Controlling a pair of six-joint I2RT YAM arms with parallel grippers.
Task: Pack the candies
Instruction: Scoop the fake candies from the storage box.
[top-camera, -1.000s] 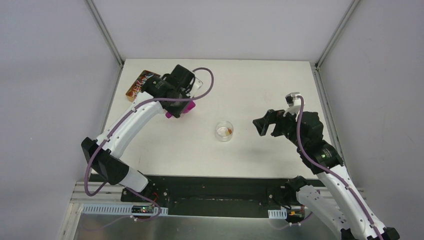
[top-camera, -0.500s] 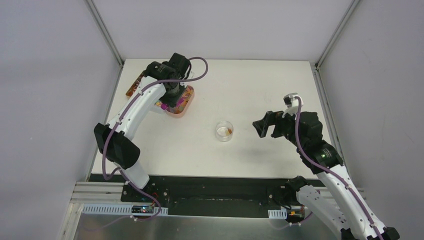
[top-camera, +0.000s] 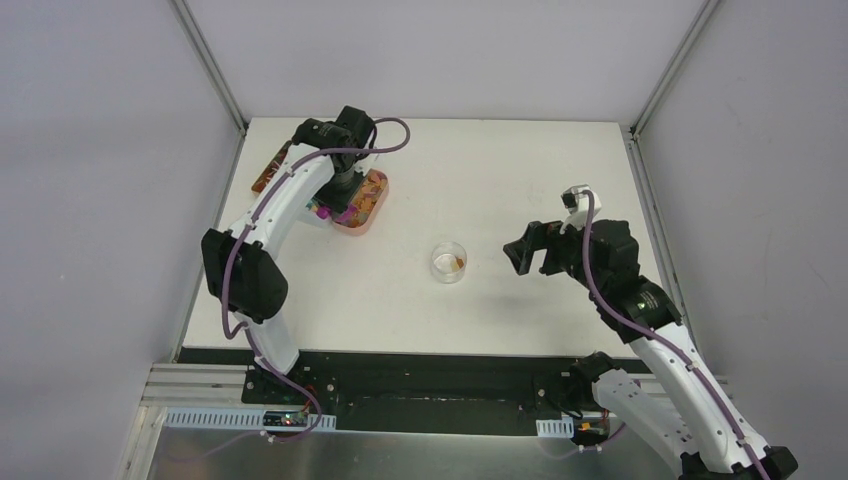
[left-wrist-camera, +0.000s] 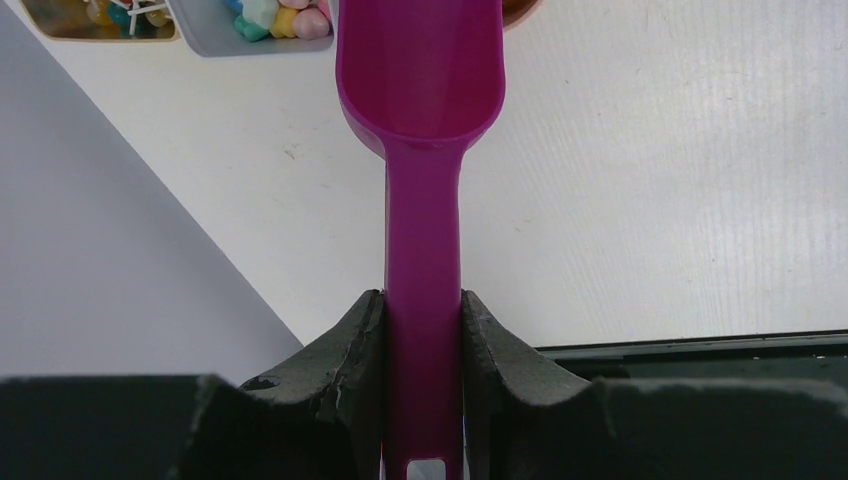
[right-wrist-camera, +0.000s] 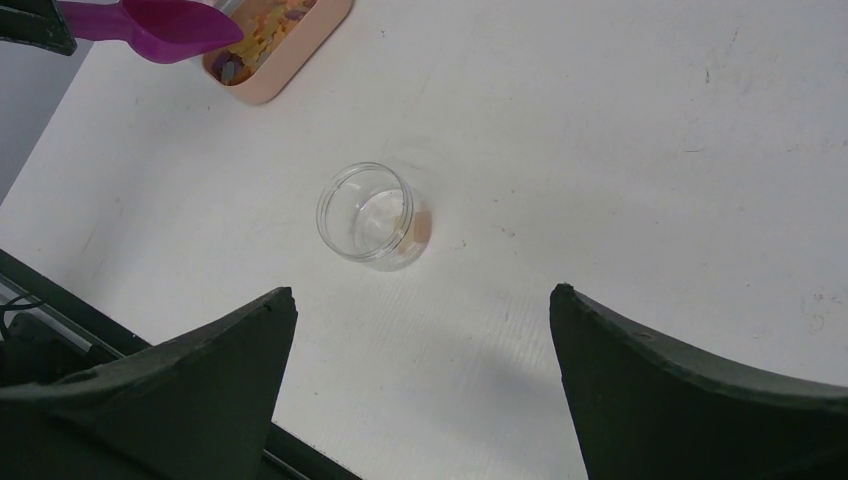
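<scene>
Pinching the scoop (left-wrist-camera: 421, 90) by its handle, left jaws face the candies (right-wrist-camera: 265, 35) ahead: tiny, light, loose, likely better scooped than gripped; right jaws spread

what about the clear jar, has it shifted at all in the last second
No. In the overhead view the clear jar lies at the same spot, just as far from the near edge of the table as before.

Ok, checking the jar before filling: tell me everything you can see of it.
The jar is small, round and clear, glass or plastic by its look. It stands upright with its mouth open, no lid on, in the middle of the white table. What looks like an orange candy lies inside at the bottom. Nothing else touches it.
</scene>
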